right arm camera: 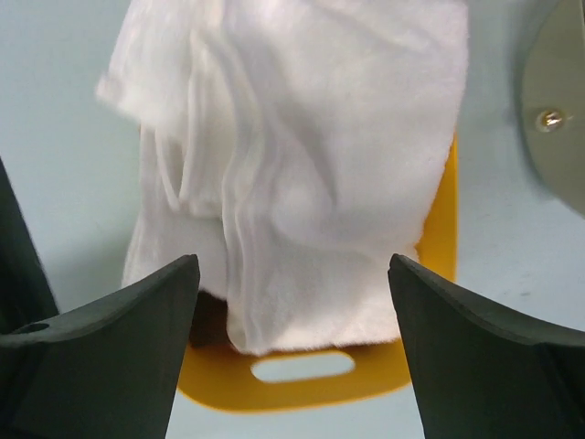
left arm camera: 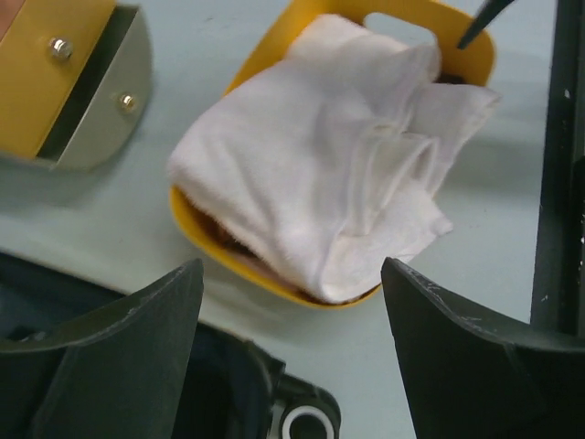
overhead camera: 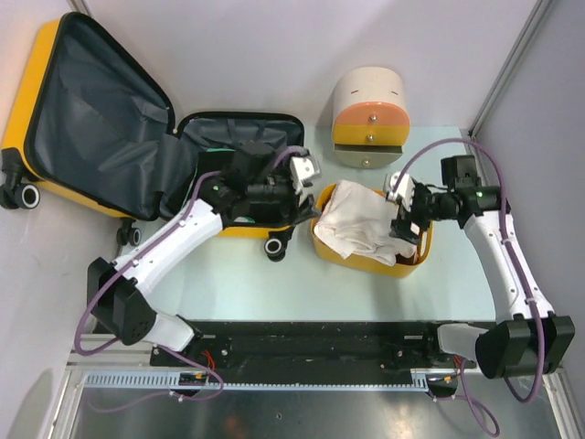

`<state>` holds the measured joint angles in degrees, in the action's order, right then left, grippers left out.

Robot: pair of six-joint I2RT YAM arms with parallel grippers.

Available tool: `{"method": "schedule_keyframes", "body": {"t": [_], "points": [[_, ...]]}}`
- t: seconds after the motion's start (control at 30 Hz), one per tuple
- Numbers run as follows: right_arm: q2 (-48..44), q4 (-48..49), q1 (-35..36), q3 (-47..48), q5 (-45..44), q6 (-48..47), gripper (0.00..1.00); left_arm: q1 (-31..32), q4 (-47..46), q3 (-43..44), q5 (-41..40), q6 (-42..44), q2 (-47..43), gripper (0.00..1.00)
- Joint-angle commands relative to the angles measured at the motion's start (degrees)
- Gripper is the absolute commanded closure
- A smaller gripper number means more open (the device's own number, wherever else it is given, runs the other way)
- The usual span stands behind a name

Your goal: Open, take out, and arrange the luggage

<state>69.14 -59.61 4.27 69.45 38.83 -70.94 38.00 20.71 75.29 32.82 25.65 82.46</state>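
pale green tabletop (overhead camera: 274, 293), grey walls (overhead camera: 256, 55) round; luggage (overhead camera: 82, 119) open, far l.

The luggage (overhead camera: 91, 110) is yellow with black trim. It lies wide open at the far left of the table (overhead camera: 274, 283). One half is tilted and lined with wrinkly dark grey cloth. The other half sits beside it, dark inside. Its small wheels (overhead camera: 274, 245) face the near side.
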Motion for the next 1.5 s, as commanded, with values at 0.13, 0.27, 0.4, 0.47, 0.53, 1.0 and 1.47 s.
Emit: {"method": "schedule_keyframes", "body": {"t": [0.13, 0.27, 0.4, 0.47, 0.53, 1.0, 1.47], "points": [[13.28, 16.54, 13.27, 3.32, -5.84, 36.66, 0.12, -17.14, 0.82, 6.28, 1.21, -22.65, 4.03, 0.13], [23.02, 18.92, 14.36, -0.19, -14.38, 33.76, 0.14, -25.59, 1.0, 5.93, -4.59, -25.29, 3.5, 0.09], [28.76, 21.29, 14.36, -1.07, -20.45, 30.42, 0.14, -34.72, 2.57, 4.79, -5.66, -26.01, 3.85, 0.09], [28.24, 21.38, 13.75, -0.9, -20.46, 29.19, 0.14, -36.67, 3.37, 3.82, -6.79, -24.0, 3.77, 0.09], [25.09, 20.07, 14.01, 0.67, -18.98, 29.19, 0.13, -40.0, 4.25, 2.77, -7.68, -24.24, 2.98, 0.09], [14.61, 41.21, 20.76, 8.24, -11.4, 56.67, 0.08, -45.56, 5.66, -2.52, -15.68, -29.78, 8.93, 0.08], [40.53, 52.93, 27.28, 28.19, -16.77, 77.0, 0.07, -45.38, 6.01, -0.23, -6.36, -32.24, 9.48, 0.7]]}}
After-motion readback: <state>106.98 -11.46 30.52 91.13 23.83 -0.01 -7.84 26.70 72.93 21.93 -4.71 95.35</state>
